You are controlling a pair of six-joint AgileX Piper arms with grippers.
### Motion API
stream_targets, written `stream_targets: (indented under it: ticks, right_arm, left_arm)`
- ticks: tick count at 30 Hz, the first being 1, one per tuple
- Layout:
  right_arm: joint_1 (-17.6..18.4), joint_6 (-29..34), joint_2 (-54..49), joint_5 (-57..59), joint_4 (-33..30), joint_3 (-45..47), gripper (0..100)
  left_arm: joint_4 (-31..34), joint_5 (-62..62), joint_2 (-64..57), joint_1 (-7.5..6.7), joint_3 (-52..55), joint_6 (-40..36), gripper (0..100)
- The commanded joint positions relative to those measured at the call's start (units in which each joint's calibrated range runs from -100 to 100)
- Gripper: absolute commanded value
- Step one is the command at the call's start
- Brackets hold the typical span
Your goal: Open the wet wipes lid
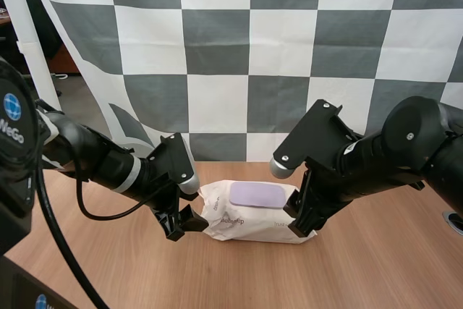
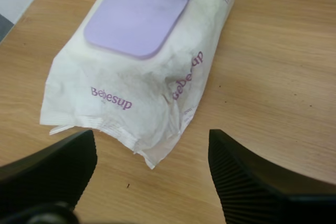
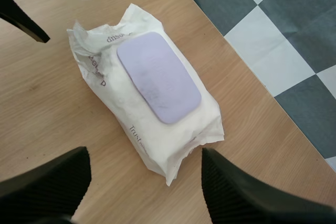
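On the wooden table [image 1: 383,273], between my two arms, the pack of wet wipes [image 1: 249,223] lies flat with its flap side up, so the opening can be reached from above. My left gripper [image 2: 151,142] sits low at the pack's crimped left end. Its jaws are spread wide and empty, and the seam lies just ahead of the gap. I take it to be posed there to pinch or pin that end, since a soft pack like this would slide under any pull. My right gripper [image 3: 146,157] hangs over the opposite end, its jaws also apart with nothing between them and lined up along the pack's length, probably so one finger can work under the flap's rim. The lilac lid [image 3: 159,77] is shut, flush with the wrapper, and I see neither gripper touching it. The opening itself has not begun.
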Motion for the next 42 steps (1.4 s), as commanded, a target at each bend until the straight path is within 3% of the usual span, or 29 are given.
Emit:
stream_targets:
  ticks: [1,3,7,12,17,23,26,30,31,32,33,34,38,42]
  right_arm:
    - [0.1,0.0,0.1,0.0,0.0,0.0,100]
    - [0.1,0.0,0.1,0.0,0.0,0.0,100]
    - [0.1,0.0,0.1,0.0,0.0,0.0,100]
    - [0.1,0.0,0.1,0.0,0.0,0.0,100]
    - [0.1,0.0,0.1,-0.2,0.0,0.0,100]
    - [0.1,0.0,0.1,0.0,0.0,0.0,100]
    - [0.1,0.4,0.1,0.0,0.0,0.0,100]
    - [0.1,0.4,0.1,0.7,0.0,0.0,100]
    - [0.1,0.4,0.1,0.7,0.0,0.0,100]
    - [0.1,0.4,0.1,0.7,0.0,0.0,100]
    - [0.1,0.4,0.1,0.7,0.0,0.0,100]
    - [0.1,0.4,0.1,0.8,0.0,0.0,100]
    - [0.1,-0.1,0.1,1.3,-0.4,0.0,100]
    - [0.1,-4.2,0.1,1.9,0.0,0.0,100]
  left_arm:
    - [-2.3,0.0,-0.1,-0.03,0.2,0.4,100]
    - [-3.4,-1.7,0.0,-0.11,0.8,0.9,100]
    - [-4.4,-6.9,0.2,-1.95,1.6,0.9,100]
    - [-6.4,-14.7,0.2,-5.87,4.2,0.9,100]
    - [-12.8,-26.6,0.9,-9.86,4.9,0.9,100]
    - [-17.0,-38.9,8.3,-14.45,4.9,0.9,100]
    - [-17.9,-41.5,12.5,-15.61,4.8,0.9,100]
    - [-19.7,-40.7,15.5,-15.61,3.2,0.9,100]
    - [-19.7,-40.1,15.5,-15.61,2.9,0.9,84]
    - [-19.7,-39.2,15.5,-15.52,2.7,0.9,61]
    - [-19.7,-38.2,15.5,-15.40,2.6,0.9,36]
    - [-19.7,-36.4,15.5,-15.36,2.6,0.9,2]
    - [-19.4,-29.1,15.0,-14.52,2.6,0.9,0]
    - [-19.2,-21.0,12.4,-12.68,2.6,0.9,0]
